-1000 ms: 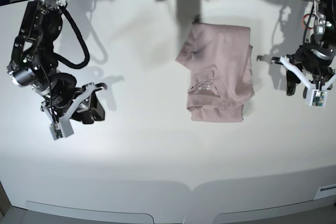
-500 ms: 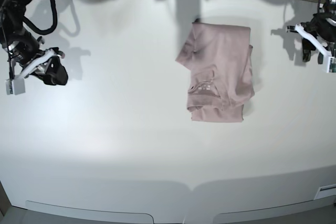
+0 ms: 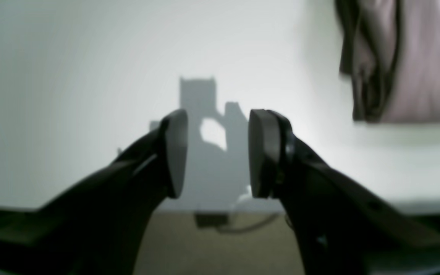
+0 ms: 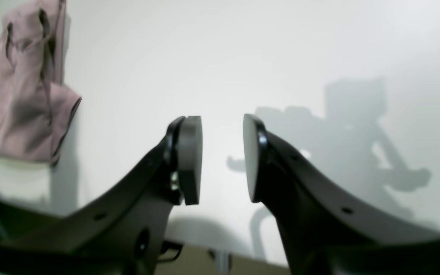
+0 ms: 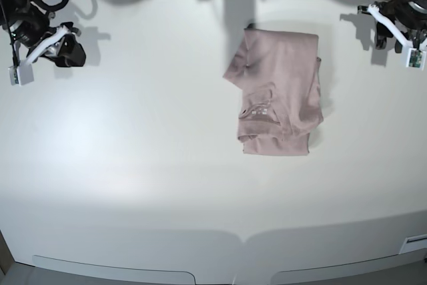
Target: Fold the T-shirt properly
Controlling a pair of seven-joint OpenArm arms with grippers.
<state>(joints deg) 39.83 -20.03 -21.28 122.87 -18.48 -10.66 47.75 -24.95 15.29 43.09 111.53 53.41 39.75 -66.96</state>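
Both end effectors, left (image 3: 218, 152) and right (image 4: 222, 158), gape, empty.

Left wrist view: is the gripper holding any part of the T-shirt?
No, the left gripper is open and empty, with the T-shirt lying apart on the table.

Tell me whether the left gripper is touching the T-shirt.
Apart. The base view shows the left gripper at the table's far corner, with bare tabletop between it and the T-shirt.
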